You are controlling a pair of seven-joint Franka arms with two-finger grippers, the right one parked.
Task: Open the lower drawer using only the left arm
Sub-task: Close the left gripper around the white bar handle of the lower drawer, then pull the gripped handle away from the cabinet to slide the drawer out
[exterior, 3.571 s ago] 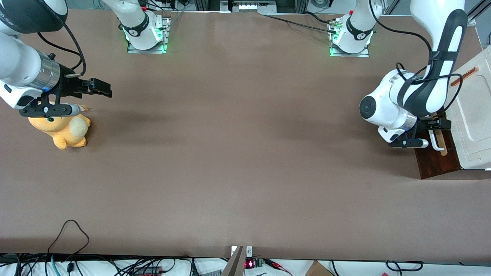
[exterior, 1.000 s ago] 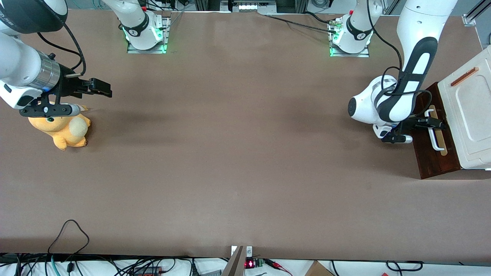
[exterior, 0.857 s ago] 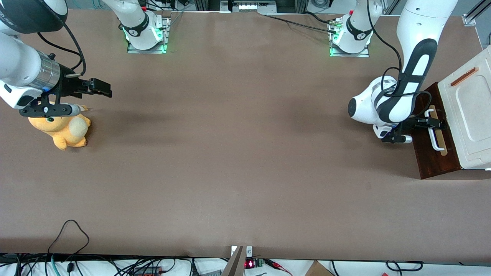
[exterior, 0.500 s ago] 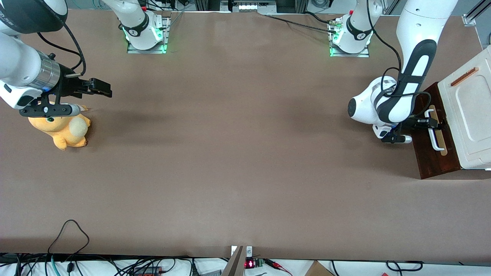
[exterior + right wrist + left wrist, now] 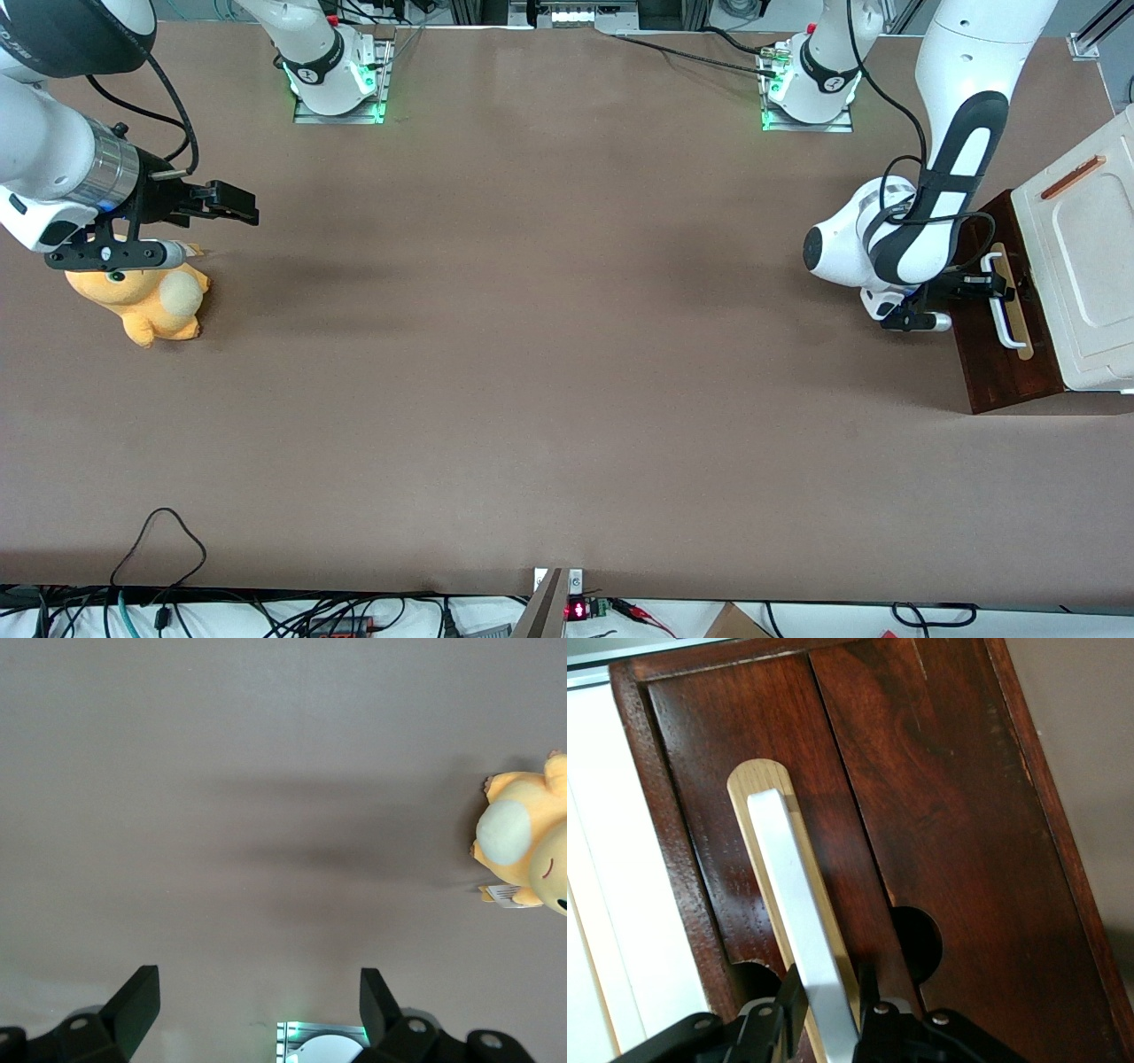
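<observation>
- Where the table runs out at the working arm's end, the lower drawer [image 5: 1005, 350] shows its dark red-brown wooden front, with the cream-white cabinet panel [image 5: 1085, 266] and its small copper-coloured bar [image 5: 1072, 177] just beside it.
- No inside of the drawer is visible in either view; only the front panel, so nothing can be said of contents.
- The left arm [image 5: 921, 230] bends down from its base [image 5: 811, 89], and its gripper [image 5: 990, 286] sits at the end of the white bar handle [image 5: 1005, 310] farther from the front camera.
- In the wrist view the two black fingers [image 5: 793, 1005] are drawn in tight against either side of the white bar handle [image 5: 799, 921], clamping it over the pale tan strip [image 5: 757, 780].
- Two round recesses [image 5: 917, 943] in the drawer front [image 5: 921, 797] sit by the fingertips.
- The brown table [image 5: 549, 354] lies broad and bare from the drawer toward the parked arm's end, where an orange plush toy [image 5: 146, 301] rests; it shows again in the right wrist view [image 5: 523, 855].
- The cabinet is cut off by the frame edge, so its full extent cannot be seen, and the arm covers part of the drawer front farther from the front camera.
- Cables [image 5: 159, 540] trail along the table edge nearest the front camera.
</observation>
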